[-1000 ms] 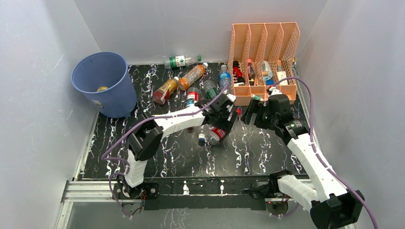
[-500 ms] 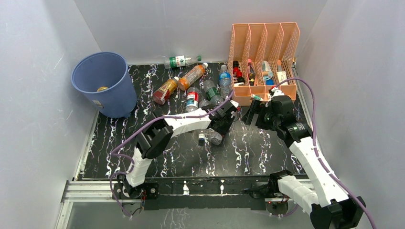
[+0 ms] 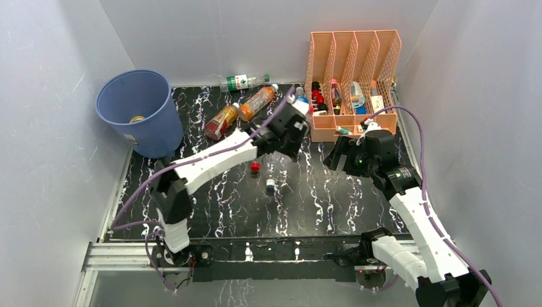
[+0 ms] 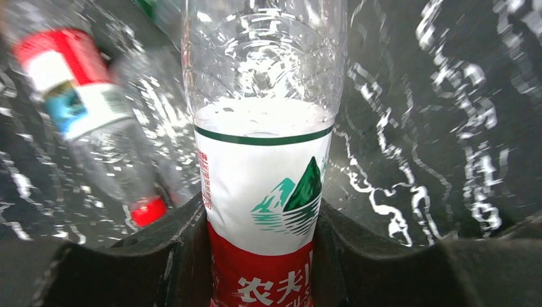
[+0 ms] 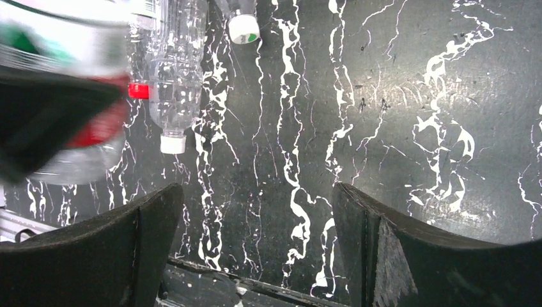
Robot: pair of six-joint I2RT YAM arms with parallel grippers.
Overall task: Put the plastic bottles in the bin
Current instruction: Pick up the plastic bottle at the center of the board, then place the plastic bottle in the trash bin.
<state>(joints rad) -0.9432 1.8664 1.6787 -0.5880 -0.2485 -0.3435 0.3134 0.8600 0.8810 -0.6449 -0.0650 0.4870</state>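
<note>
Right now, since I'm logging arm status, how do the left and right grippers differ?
The left gripper is closed on a clear bottle with a white-and-red label; the right gripper stands wide open with nothing between its fingers. The left gripper's view is filled by its bottle, with another bottle lying behind; the right gripper looks down on mostly bare marbled table. Both have black fingers.

White veins are streaking the black tabletop (image 3: 332, 198); the bin (image 3: 156, 131) is showing blue, the organizer (image 3: 355, 45) peach, a clear bottle (image 4: 263, 160) wearing a red-and-white label.
</note>
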